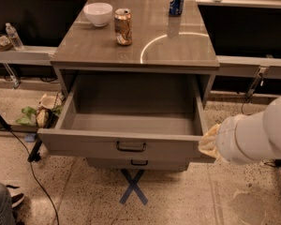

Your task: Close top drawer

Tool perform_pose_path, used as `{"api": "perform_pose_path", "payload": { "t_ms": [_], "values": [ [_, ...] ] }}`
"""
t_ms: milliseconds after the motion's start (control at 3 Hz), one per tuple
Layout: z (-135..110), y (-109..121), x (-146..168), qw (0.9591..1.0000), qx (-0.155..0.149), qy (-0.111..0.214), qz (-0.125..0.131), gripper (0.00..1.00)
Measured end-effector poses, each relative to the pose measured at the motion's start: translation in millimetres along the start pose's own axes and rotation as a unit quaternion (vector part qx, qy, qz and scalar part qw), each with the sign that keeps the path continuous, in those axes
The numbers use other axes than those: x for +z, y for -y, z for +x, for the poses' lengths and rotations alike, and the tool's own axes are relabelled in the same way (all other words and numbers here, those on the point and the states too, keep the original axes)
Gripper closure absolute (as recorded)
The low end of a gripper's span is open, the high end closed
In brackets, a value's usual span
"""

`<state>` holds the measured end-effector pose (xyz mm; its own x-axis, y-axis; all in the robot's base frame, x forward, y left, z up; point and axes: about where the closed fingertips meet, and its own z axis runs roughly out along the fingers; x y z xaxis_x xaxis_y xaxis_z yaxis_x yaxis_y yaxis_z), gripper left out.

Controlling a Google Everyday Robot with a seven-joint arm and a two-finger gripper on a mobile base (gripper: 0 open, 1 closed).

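The top drawer [107,146] of the grey-brown cabinet stands pulled fully out, its deep box empty. Its flat front faces me with a small dark loop handle [131,146] at centre. My white arm comes in from the right edge. My gripper [207,144] is at the right end of the drawer front, at its right corner, mostly hidden behind the arm's wrist. A lower drawer front [138,163] with its own small handle shows just beneath.
On the cabinet top [178,50] stand a white bowl [98,13], a tan can [123,27] and a blue can [177,0]. A blue tape X [132,192] marks the floor in front. Litter and cables lie at the left; a bottle [14,35] stands on the left shelf.
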<state>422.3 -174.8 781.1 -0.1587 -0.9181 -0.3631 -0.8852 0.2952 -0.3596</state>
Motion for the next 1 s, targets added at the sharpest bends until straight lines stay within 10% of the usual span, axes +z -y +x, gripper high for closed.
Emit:
{"api": "perform_pose_path", "payload": {
  "t_ms": [1000],
  "values": [
    [-15, -24, 63, 0.9992, -0.016, 0.034, -0.014, 1.0]
  ]
}}
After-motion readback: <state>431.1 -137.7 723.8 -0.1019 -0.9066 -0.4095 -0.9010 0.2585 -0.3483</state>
